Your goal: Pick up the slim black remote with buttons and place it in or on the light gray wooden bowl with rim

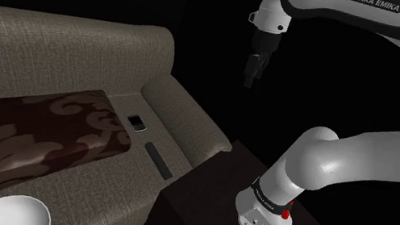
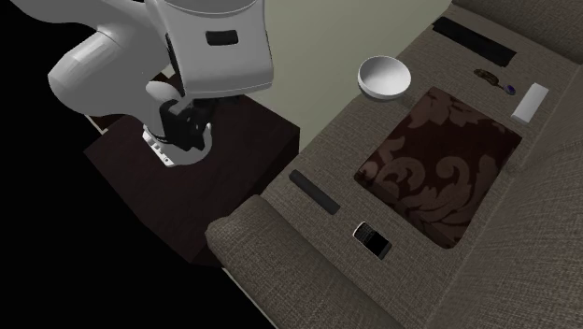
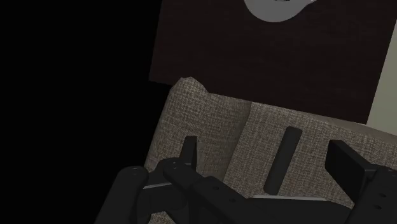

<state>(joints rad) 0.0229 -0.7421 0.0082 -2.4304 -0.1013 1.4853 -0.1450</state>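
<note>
1. The white Franka arm's black claw [image 1: 251, 74] hangs high above the armrest end of a grey-beige sofa [image 1: 63, 38], set against a black area. Its fingers [image 3: 189, 151] stand apart, released and grasping nothing.
2. The slim black remote [image 1: 157, 159] lies flat on the sofa seat, just beside the armrest and near the dark box stand [image 1: 208, 211]. In the wrist view it shows between the spread fingers, well below them and untouched.
3. A small phone [image 1: 136, 123] rests near the remote, at the corner of a dark brown patterned cushion [image 1: 39, 141].
4. The pale rimmed bowl [image 1: 8, 211] sits upright on the seat past the cushion's other end, well apart from the remote.
5. In the second exterior view, a long black item [image 2: 476, 40], a flat white object [image 2: 531, 101] and a small dark thing [image 2: 493, 78], possibly glasses, lie at the sofa's far end.
</note>
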